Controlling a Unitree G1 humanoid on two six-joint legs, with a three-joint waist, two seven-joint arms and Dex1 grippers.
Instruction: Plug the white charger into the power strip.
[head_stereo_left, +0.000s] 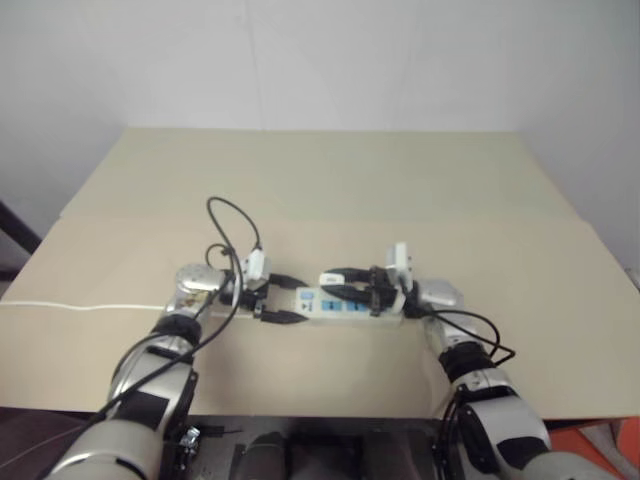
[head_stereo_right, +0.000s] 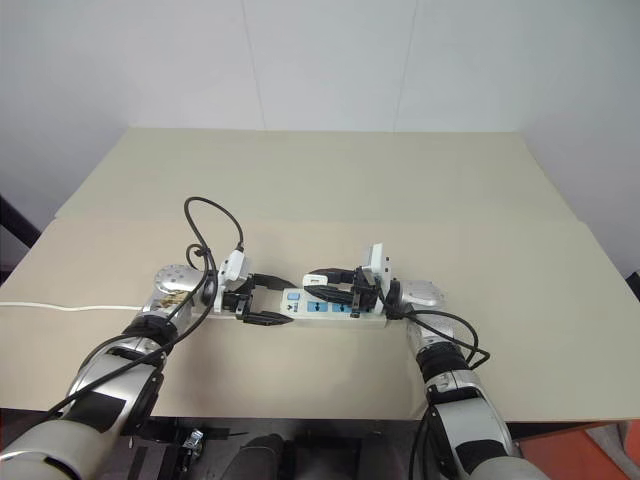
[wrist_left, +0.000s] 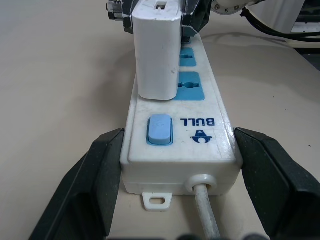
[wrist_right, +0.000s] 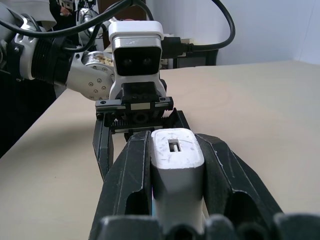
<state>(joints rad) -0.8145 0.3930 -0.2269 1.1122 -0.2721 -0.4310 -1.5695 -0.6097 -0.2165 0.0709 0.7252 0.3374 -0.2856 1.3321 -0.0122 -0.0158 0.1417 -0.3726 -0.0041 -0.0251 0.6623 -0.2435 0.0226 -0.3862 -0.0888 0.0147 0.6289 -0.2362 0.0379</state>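
With the left end effector (wrist_left: 172, 187) wide astride the strip (wrist_left: 210, 127), the right (wrist_right: 175, 200), clamping the charger (wrist_left: 156, 55), should let go, prongs seemingly seated.

Both arms are built from silver-grey metal segments joined by black ribbed collars. Black cables are looped off each wrist. A white camera box (wrist_right: 136, 44) with a dark two-lens window is mounted above the left gripper (head_stereo_right: 262, 300); a similar white box is carried on the right gripper (head_stereo_right: 330, 290). Fingers (wrist_right: 127, 190) are matte black, thick and wedge-shaped. A toothed black rail is seen under the left camera box.
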